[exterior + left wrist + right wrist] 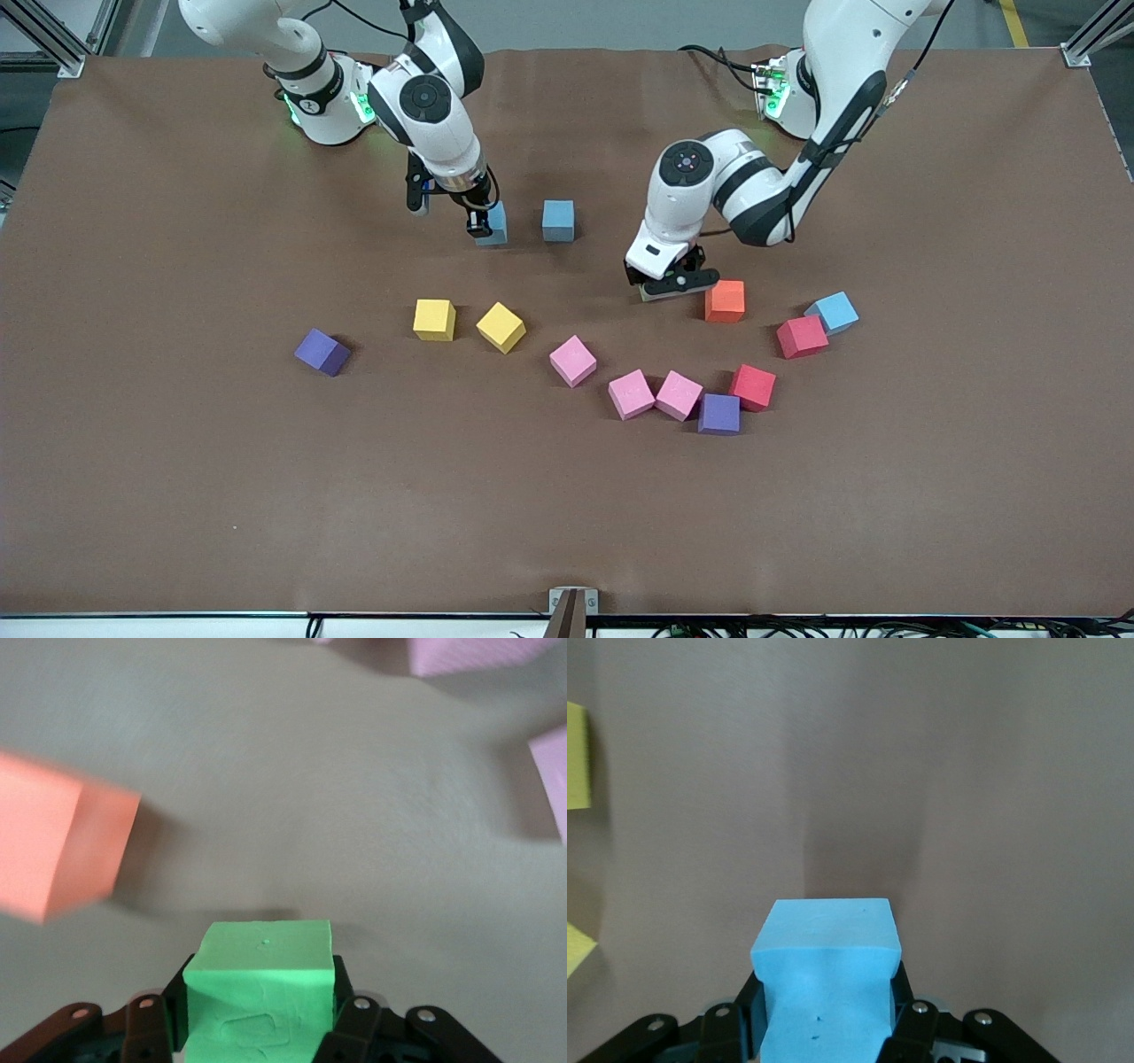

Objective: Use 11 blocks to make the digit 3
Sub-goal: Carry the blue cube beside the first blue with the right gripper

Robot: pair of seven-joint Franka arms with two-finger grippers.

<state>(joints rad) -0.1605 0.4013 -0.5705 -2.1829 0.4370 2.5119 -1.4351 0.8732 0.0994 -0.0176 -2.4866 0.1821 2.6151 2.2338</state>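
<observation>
My left gripper (671, 285) (263, 997) is shut on a green block (266, 957), low over the table beside the orange block (725, 301) (53, 846). The right gripper (481, 221) (824, 997) is shut on a light blue block (493, 223) (826, 939), a gap away from a second light blue block (558, 220). Scattered nearer the front camera lie two yellow blocks (434, 319) (501, 327), three pink blocks (572, 361) (631, 394) (679, 395), two purple blocks (322, 352) (718, 414) and another light blue block (833, 312). No digit 3 shows.
Two red cubes sit among the blocks: one (802, 337) touches the light blue block toward the left arm's end, the other (753, 386) sits beside the purple and pink ones. A small metal bracket (571, 607) stands at the table's front edge.
</observation>
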